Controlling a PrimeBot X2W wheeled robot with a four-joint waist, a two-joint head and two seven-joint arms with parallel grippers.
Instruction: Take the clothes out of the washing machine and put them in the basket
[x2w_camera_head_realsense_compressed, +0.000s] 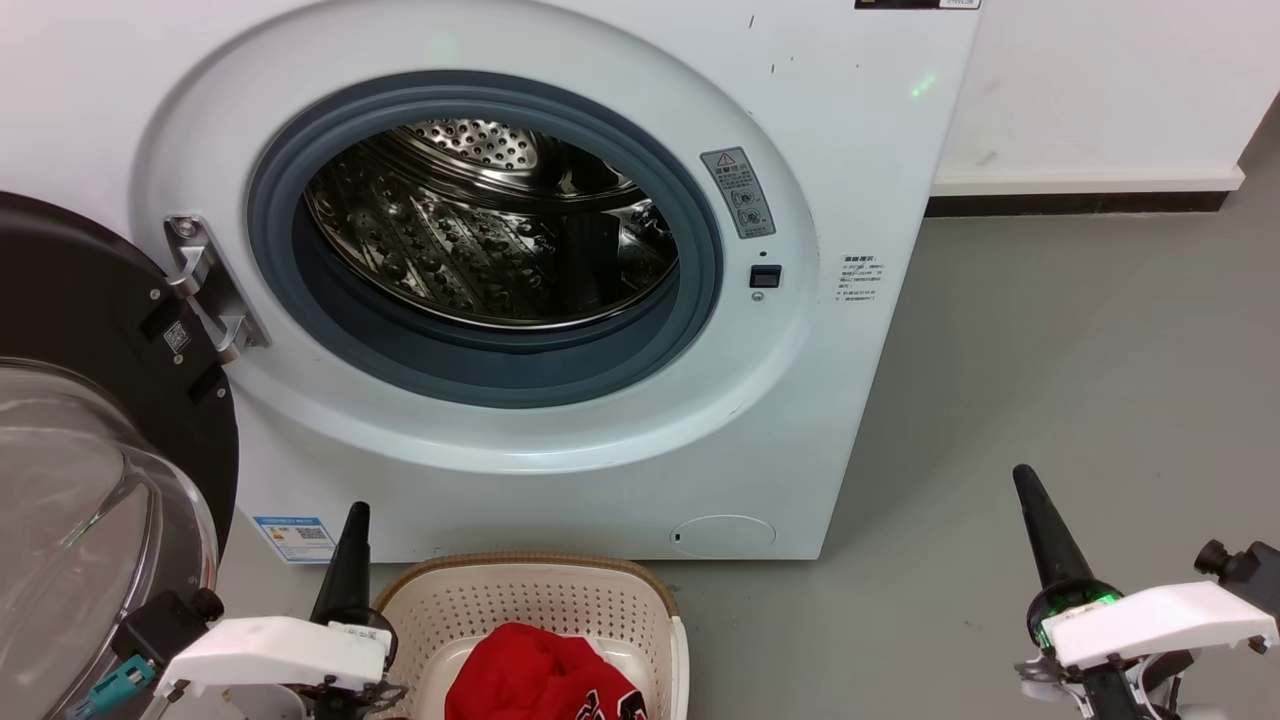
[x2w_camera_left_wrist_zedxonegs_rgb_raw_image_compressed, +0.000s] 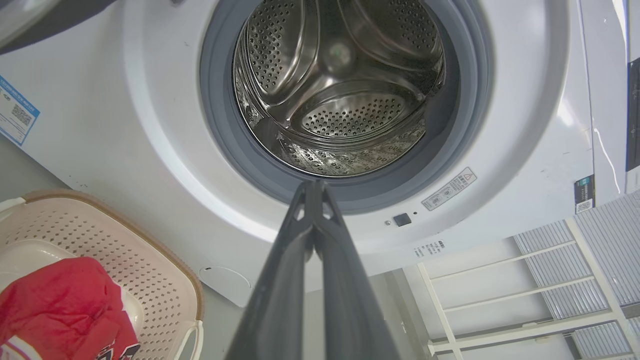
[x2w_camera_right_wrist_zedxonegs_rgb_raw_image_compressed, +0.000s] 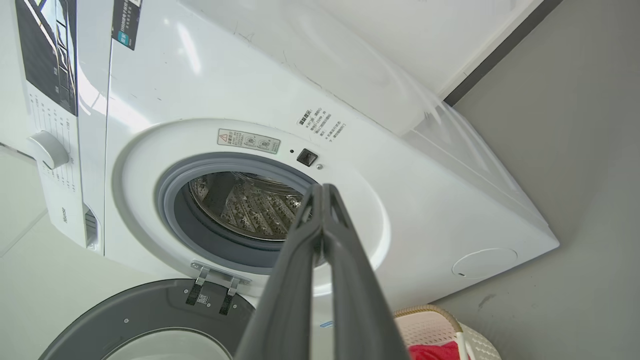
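Note:
The white washing machine (x2w_camera_head_realsense_compressed: 860, 150) stands with its porthole wide open, and its steel drum (x2w_camera_head_realsense_compressed: 480, 230) holds nothing I can see. Its glass door (x2w_camera_head_realsense_compressed: 90, 480) hangs open at the left. Below the porthole sits the cream basket (x2w_camera_head_realsense_compressed: 520, 590) with red clothes (x2w_camera_head_realsense_compressed: 540, 675) bunched inside, a black-and-white patch showing. In the left wrist view the clothes (x2w_camera_left_wrist_zedxonegs_rgb_raw_image_compressed: 60, 305) lie in the basket (x2w_camera_left_wrist_zedxonegs_rgb_raw_image_compressed: 150, 280). My left gripper (x2w_camera_head_realsense_compressed: 357, 512) is shut and empty beside the basket's left rim. My right gripper (x2w_camera_head_realsense_compressed: 1022, 478) is shut and empty over the floor at the right.
Grey floor (x2w_camera_head_realsense_compressed: 1080, 380) spreads to the right of the machine up to a white wall with a dark skirting (x2w_camera_head_realsense_compressed: 1070, 203). A white wire rack (x2w_camera_left_wrist_zedxonegs_rgb_raw_image_compressed: 525, 280) appears in the left wrist view.

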